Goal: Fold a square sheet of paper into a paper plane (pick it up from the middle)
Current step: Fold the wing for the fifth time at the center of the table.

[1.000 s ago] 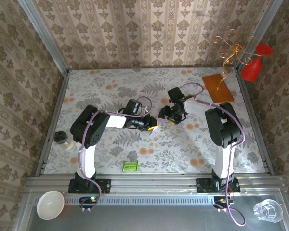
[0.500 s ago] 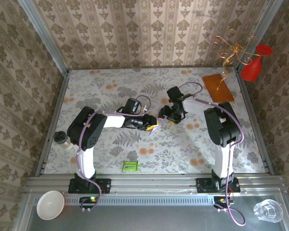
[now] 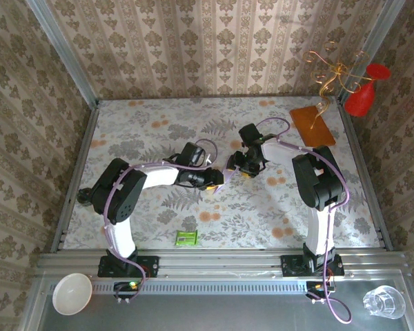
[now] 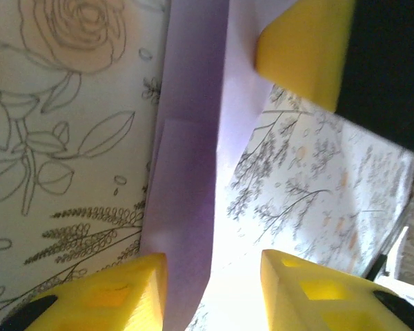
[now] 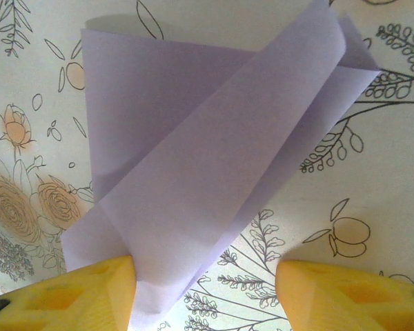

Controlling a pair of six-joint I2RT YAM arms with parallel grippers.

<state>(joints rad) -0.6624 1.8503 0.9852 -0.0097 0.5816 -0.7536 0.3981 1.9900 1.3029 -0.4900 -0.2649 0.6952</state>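
As the folded lavender sheet (image 5: 193, 179) lies on the surface (image 5: 372, 207) midway between both arms, its long crease points straight out from the left jaws; left and right jaws both stand parted, each with one pad against its edge

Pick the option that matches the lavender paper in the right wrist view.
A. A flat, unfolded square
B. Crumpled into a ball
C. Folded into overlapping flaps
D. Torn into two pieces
C: the lavender paper shows overlapping flaps with straight creases, in one piece, over the floral tablecloth just ahead of the right arm's yellow fingers.
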